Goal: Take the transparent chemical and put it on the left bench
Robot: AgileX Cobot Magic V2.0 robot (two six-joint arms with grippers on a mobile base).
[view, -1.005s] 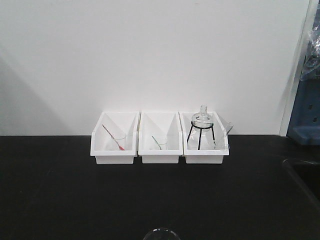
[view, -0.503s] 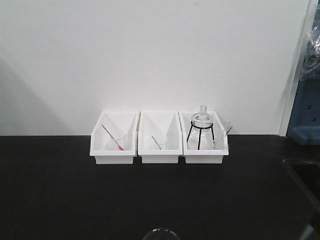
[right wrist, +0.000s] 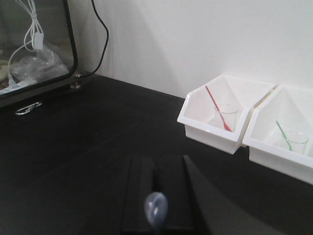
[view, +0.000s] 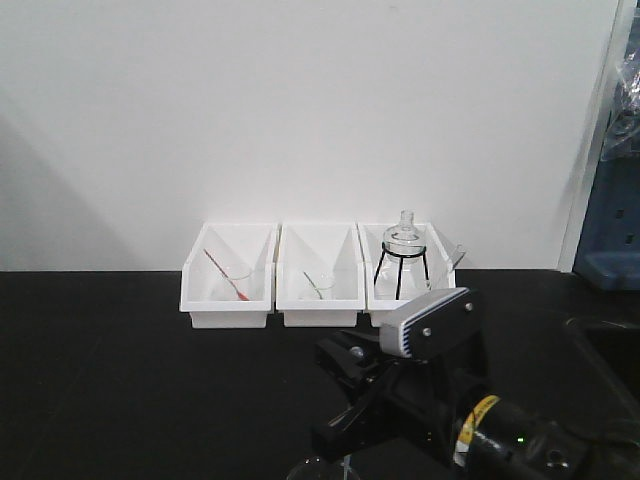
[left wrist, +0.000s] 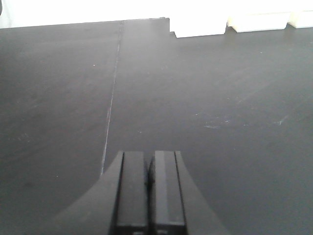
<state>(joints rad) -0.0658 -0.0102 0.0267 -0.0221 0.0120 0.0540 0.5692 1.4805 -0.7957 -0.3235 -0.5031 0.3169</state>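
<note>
Transparent chemical's dropper bulb (right wrist: 155, 206) sits pinched in the right gripper (right wrist: 155, 196), its arm reaching over the bench (view: 120, 380).

Left end effector (left wrist: 148, 188) fingers pressed together; right end effector (right wrist: 156, 196) likewise closed.

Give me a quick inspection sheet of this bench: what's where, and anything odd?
Surface: black bench, bare in front of the bins.
Job's things: clear beaker, only its rim shows at the front edge; pale-blue dropper bulb in front of the right hand.
Clutter: three white bins hold a pink-dropper beaker, a green-dropper beaker and a flask on a tripod.
Grippers: left hand shut, empty; right hand looks shut.
Cables: black cable down the wall.
Surroundings: white wall, glass-fronted cabinet.
</note>
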